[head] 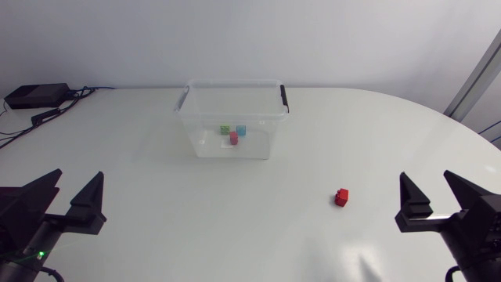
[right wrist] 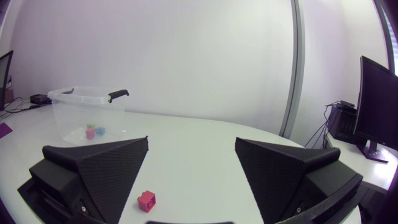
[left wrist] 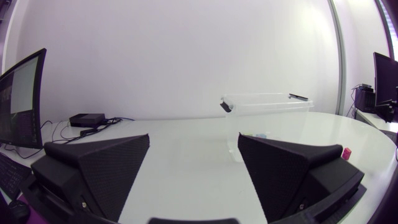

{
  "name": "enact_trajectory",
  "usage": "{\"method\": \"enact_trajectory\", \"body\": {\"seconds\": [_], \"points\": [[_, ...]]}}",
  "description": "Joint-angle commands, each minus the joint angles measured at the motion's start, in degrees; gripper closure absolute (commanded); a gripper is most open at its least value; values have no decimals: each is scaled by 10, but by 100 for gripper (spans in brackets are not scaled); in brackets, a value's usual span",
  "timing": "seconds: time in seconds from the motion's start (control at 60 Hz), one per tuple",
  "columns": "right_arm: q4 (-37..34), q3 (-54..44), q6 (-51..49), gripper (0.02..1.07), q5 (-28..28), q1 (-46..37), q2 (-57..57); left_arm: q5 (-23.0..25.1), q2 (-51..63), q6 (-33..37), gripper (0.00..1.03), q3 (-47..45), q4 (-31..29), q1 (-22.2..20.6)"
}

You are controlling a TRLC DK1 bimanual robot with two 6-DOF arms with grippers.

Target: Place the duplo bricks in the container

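Duplo pieces lie in two places. The green brick (head: 225,130), blue brick (head: 241,131) and pink brick (head: 233,139) sit inside the clear container (head: 235,84) at the table's (head: 156,196) 12 o'clock. The red brick (head: 341,197) lies alone toward 4 o'clock, to the left of the right gripper (head: 427,178). The left gripper (head: 77,175) is at 8 o'clock. Both have their fingers spread wide and hold nothing.

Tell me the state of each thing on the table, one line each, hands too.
Container, upright, no lid on, three bricks inside.
Green brick, in the container.
Blue brick, in the container, beside the green brick.
Pink brick, in the container.
Red brick, loose on the table, outside the container, not held.
Left hand, open, empty.
Right hand, open, empty.
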Motion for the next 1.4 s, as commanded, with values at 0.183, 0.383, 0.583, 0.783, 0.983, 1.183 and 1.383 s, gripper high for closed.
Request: {"method": "enact_trajectory", "body": {"seconds": [0.183, 0.383, 0.583, 0.783, 0.983, 1.183, 1.383], "points": [[1, -11, -5, 7, 2, 4, -4, 4, -6, 4, 4, -10, 2, 0], [2, -11, -5, 7, 1, 15, -4, 4, -6, 4, 4, -10, 2, 0], [-3, -1, -6, 7, 2, 7, -3, 4, -6, 4, 4, -10, 2, 0], [-65, 88, -4, 7, 0, 15, 37, 4, -6, 4, 4, -10, 2, 0], [-118, 192, 30, 8, -20, 27, 139, 4, -6, 4, 4, -10, 2, 0], [-205, 315, 72, 10, -19, 33, 290, 4, -6, 4, 4, -10, 2, 0], [-286, 388, 110, 10, -23, 37, 444, 4, -6, 4, 4, -10, 2, 0]]}}
